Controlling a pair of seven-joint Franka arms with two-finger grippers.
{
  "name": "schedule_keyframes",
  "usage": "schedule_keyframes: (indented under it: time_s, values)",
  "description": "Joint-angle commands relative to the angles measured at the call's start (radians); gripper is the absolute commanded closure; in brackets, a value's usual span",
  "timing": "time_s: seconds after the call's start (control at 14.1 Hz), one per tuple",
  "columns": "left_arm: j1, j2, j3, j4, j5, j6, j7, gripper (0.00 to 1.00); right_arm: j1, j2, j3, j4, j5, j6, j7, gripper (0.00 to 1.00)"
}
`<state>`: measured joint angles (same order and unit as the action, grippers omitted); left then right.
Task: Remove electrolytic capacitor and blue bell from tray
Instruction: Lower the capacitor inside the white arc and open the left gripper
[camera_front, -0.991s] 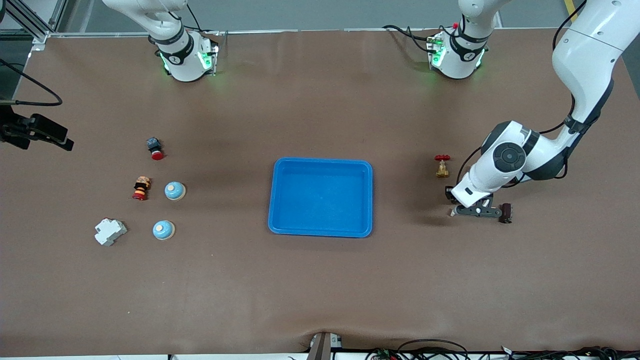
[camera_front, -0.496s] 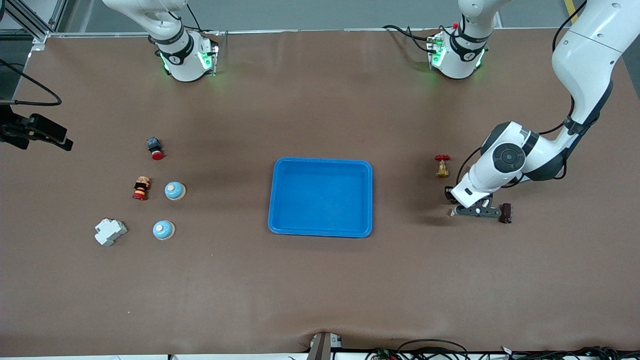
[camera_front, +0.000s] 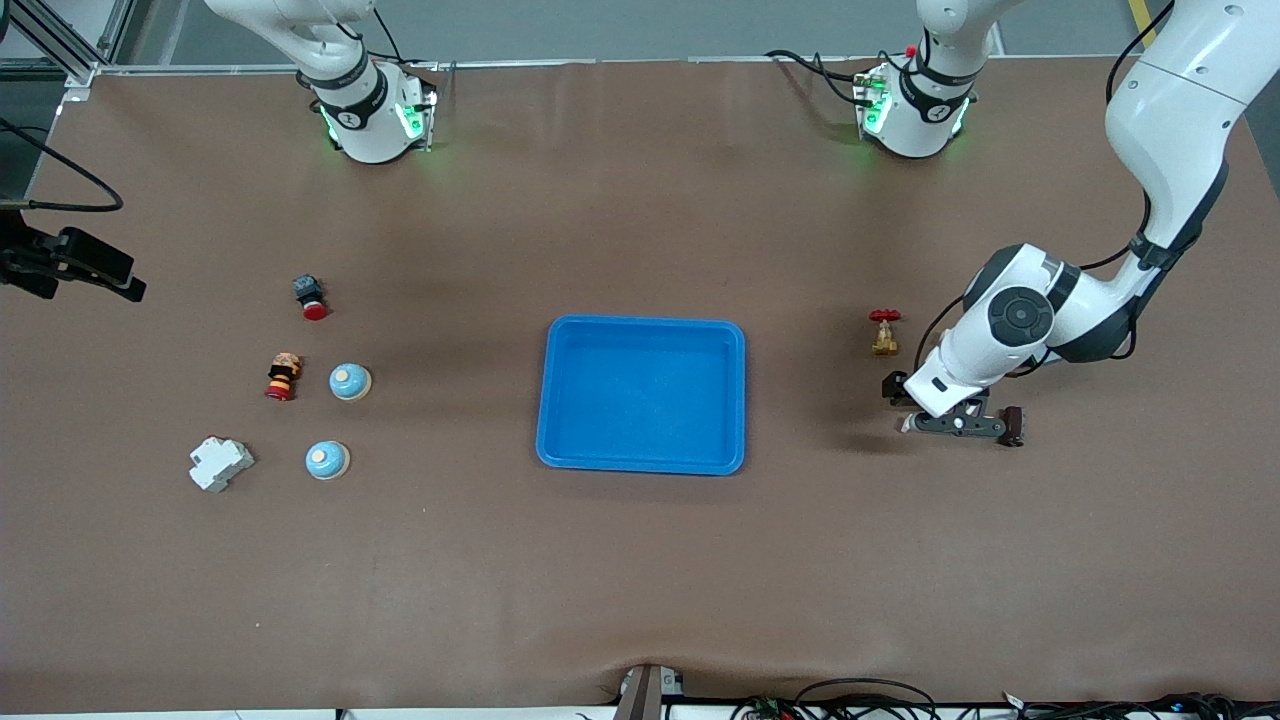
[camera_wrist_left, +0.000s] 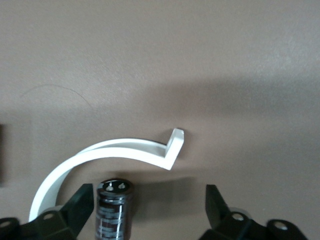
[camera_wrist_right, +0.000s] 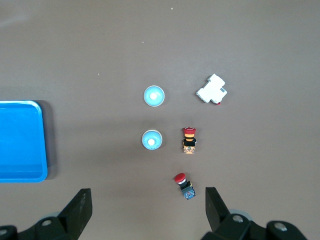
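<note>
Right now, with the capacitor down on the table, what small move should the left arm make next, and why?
Probably lift straight up. The left gripper has its jaws open, the capacitor stands on the table between them, and the tray is empty, so a sideways pull could tip it.

Noted upper left: red-capped pushbutton (camera_front: 310, 297). Lower left: striped pushbutton (camera_front: 283, 376), white breaker (camera_front: 220, 463). Right of centre: brass valve (camera_front: 884, 332).

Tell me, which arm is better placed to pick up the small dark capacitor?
Left: the left gripper, open, straddles the capacitor on the table; the right gripper hovers high over the table's far left edge instead.
</note>
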<state>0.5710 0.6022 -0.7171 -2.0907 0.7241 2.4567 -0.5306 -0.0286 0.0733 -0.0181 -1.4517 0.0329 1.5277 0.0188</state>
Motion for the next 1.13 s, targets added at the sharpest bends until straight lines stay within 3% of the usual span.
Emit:
schedule_keyframes:
  time_s: [0.0, 0.5, 0.71, 1.06]
  values:
    - [0.038, -0.048, -0.01, 0.0, 0.02, 0.002, -0.006, 0.0, -0.008, -0.017, 0.006, -0.002, -0.01, -0.004, -0.008, 0.0]
    - [0.156, -0.053, -0.107, 0.056, 0.006, -0.027, 0.024, 0.0, -0.008, -0.015, 0.006, -0.002, -0.01, -0.003, -0.003, 0.0]
    - [0.153, -0.039, -0.177, 0.214, -0.05, -0.253, 0.088, 0.0, -0.008, -0.017, 0.006, -0.002, -0.01, -0.003, -0.002, 0.0]
    - [0.155, -0.044, -0.18, 0.426, -0.218, -0.506, 0.32, 0.0, -0.008, -0.017, 0.004, -0.002, -0.017, -0.001, -0.002, 0.0]
